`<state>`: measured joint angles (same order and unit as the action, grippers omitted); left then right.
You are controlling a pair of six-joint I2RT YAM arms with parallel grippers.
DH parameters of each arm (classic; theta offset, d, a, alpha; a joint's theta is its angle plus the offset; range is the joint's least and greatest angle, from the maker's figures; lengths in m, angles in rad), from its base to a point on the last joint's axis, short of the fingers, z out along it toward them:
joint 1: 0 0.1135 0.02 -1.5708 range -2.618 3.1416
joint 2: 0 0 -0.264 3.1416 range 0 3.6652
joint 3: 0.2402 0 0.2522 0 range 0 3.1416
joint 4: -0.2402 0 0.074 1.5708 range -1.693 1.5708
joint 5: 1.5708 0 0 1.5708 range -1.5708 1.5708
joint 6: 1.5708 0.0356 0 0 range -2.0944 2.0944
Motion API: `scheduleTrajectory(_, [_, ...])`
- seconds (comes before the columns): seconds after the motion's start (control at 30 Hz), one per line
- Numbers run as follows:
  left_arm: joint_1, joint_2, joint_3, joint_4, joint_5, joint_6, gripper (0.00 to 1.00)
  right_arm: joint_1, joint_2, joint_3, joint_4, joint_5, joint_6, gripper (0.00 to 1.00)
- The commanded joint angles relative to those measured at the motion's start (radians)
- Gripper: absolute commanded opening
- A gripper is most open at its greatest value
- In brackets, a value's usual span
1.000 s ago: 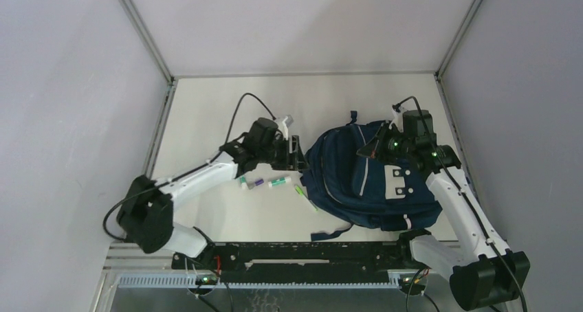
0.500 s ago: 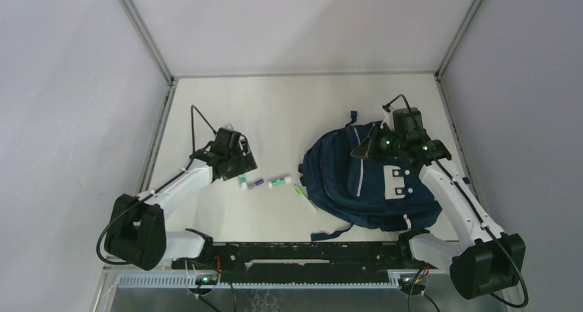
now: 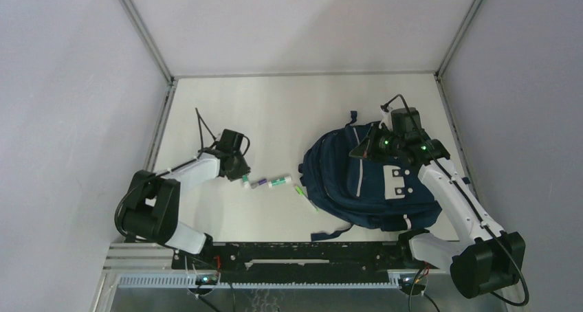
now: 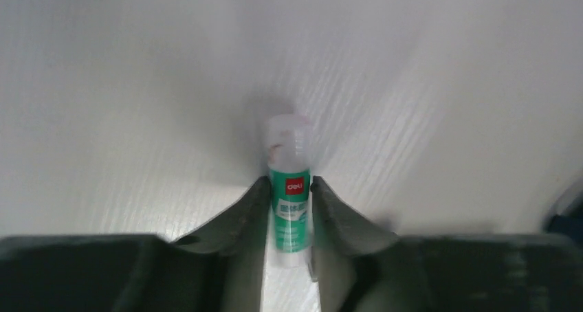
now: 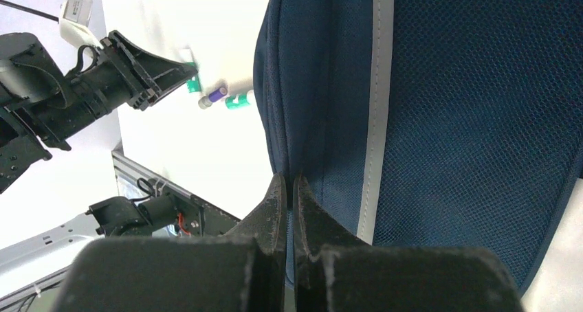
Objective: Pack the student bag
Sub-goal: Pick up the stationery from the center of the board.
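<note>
Left wrist: left jaws clamp cylindrical glue stick; right wrist: right jaws pinch mesh-panelled student bag.

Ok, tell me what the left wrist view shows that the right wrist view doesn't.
Only left wrist: the red logo and clear cap of the glue stick. Only right wrist: the right fingers pinching the student bag's fabric, plus a purple-tipped item. Both: the glue stick between the left fingers, on the white table.
</note>
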<state>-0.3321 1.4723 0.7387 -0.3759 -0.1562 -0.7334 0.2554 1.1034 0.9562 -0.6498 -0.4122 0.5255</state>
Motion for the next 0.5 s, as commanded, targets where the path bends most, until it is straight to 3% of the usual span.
scheduleTrajectory(0.0, [0.005, 0.021, 0.018, 0.0, -0.026, -0.033, 0.24, 0.008, -0.02, 0.012, 0.049, -0.013, 0.018, 0.0])
scheduleTrajectory(0.07, [0.005, -0.015, 0.034, -0.029, -0.053, -0.034, 0.04, 0.006, -0.022, 0.012, 0.046, -0.013, 0.018, 0.0])
scheduleTrajectory(0.1, [0.003, -0.05, 0.045, -0.054, -0.072, -0.031, 0.01, 0.005, -0.023, 0.012, 0.046, -0.013, 0.018, 0.0])
scheduleTrajectory(0.3, [-0.093, -0.29, 0.157, -0.104, -0.188, 0.073, 0.0, 0.006, -0.022, 0.012, 0.047, -0.01, 0.023, 0.0])
scheduleTrajectory(0.37, [-0.153, -0.305, 0.205, -0.076, -0.125, 0.134, 0.0, 0.005, -0.022, 0.012, 0.05, -0.007, 0.025, 0.0])
scheduleTrajectory(0.47, [-0.254, -0.271, 0.269, -0.002, 0.087, 0.187, 0.0, 0.004, -0.024, 0.012, 0.053, -0.005, 0.03, 0.0])
